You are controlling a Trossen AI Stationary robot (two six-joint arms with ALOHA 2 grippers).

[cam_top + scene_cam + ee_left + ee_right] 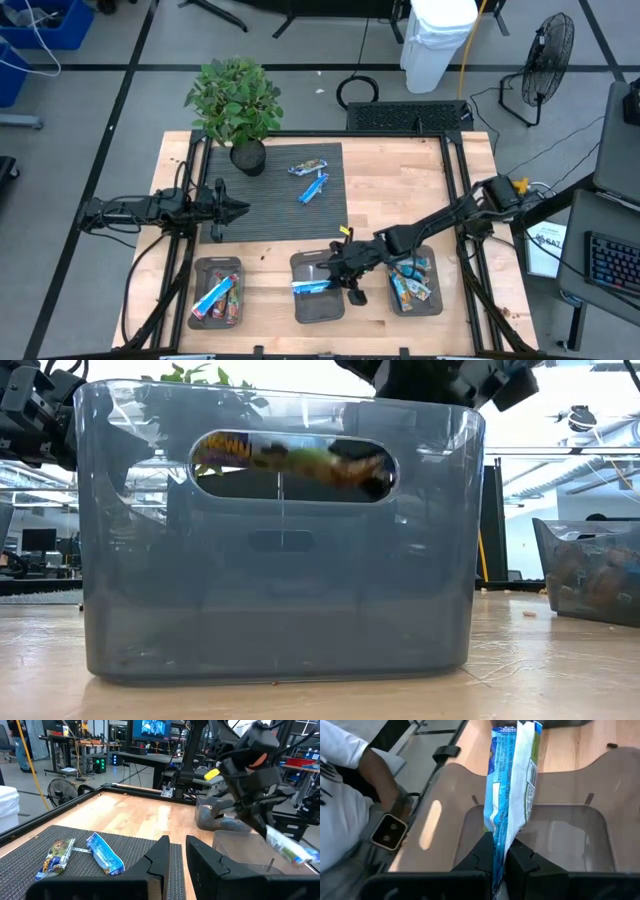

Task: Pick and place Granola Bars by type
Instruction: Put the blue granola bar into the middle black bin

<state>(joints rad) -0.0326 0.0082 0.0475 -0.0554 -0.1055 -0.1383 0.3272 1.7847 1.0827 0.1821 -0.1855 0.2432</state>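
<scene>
My right gripper [338, 277] is shut on a blue-and-white granola bar [312, 285] above the middle clear bin [318, 310]. In the left wrist view the bar [290, 851] slants out below that gripper [260, 815]. On the dark mat lie two more bars flat: a multicoloured one [308, 167] and a blue one [313, 189], shown also as the multicoloured bar [55, 856] and the blue bar [106, 854]. More bars lie in the left bin [217, 295] and the right bin [414, 285]. My left gripper [238, 208] waits at the mat's left edge, its fingers a narrow gap apart [177, 852]. My right gripper pinches the blue-and-white bar at one end [499, 847] between its two fingers. The rest of the wrapper [510, 780] sticks out past the fingertips. The fingers slant down from the table's right side. The bar is lifted clear, over the middle bin's opening [555, 835].
A potted plant [238, 105] stands at the mat's far left corner. Three bins line the near edge. In the low view the middle bin [280, 560] fills the front and the right bin [590, 575] shows behind. A person's arm with a watch [385, 820] is beside the table.
</scene>
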